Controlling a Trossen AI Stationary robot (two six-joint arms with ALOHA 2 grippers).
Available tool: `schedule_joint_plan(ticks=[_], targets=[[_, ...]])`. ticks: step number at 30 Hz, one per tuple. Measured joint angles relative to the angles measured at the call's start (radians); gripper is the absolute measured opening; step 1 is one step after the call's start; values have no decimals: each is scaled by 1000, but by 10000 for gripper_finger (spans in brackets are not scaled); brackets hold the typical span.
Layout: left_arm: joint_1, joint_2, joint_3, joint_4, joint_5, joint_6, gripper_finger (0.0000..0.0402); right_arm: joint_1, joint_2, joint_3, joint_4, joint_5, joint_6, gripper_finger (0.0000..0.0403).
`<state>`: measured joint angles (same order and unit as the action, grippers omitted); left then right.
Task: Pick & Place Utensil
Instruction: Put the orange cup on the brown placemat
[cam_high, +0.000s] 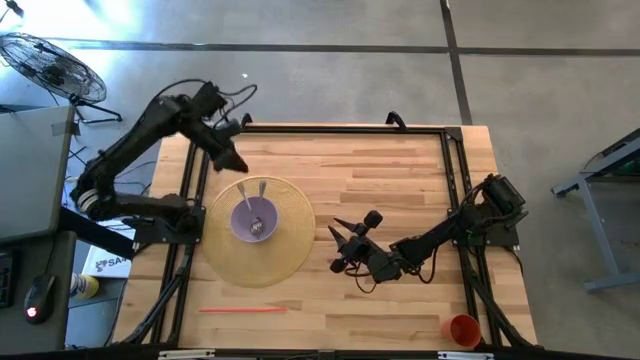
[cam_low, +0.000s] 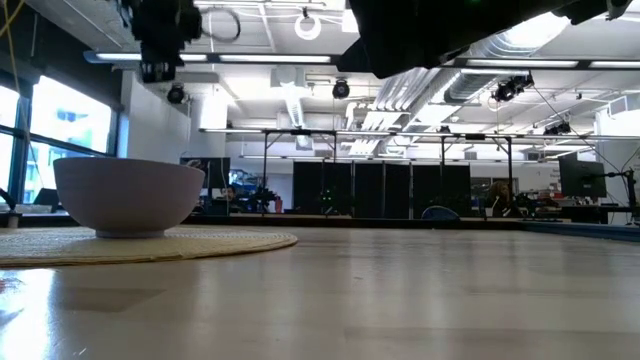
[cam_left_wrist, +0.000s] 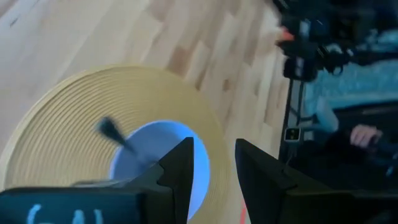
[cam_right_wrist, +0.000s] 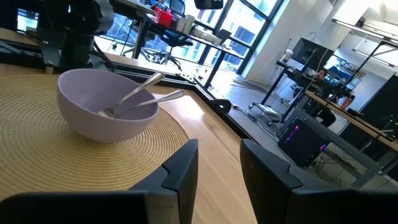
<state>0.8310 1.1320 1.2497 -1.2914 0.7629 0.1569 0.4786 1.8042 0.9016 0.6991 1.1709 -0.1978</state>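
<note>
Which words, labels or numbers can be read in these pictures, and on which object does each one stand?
"SA": start of a dark print on a white box on the floor beside the table's left edge; the rest is hidden.
Pale blue marks on the left gripper body in the left wrist view: too blurred to read.
Small white sticker on the table frame: too small to read.
Nothing else is readable.

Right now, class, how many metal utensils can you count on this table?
2. Both silver metal utensils rest in the lavender bowl on the round woven placemat: one leaning toward the table's far edge, the other just beside it. None seem hidden elsewhere.
</note>
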Motion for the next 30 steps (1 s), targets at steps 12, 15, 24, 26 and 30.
schedule_joint_plan(ticks=[12,15,24,26,30], targets=[[-646,-375,-377,726,-216,-416,115,-1,0,0,0,0,0,114],[-810,-402,-483,897,-306,-431,115,-1,0,0,-2,0,16,114],[-1107,-301,-596,1102,-632,-254,115,4,0,2,-29,-25,-20,114],[-1127,-275,-597,1127,-675,-195,115,22,0,30,-67,6,-67,114],[-1133,-249,-597,1167,-716,-129,115,70,0,159,-298,123,-166,114]])
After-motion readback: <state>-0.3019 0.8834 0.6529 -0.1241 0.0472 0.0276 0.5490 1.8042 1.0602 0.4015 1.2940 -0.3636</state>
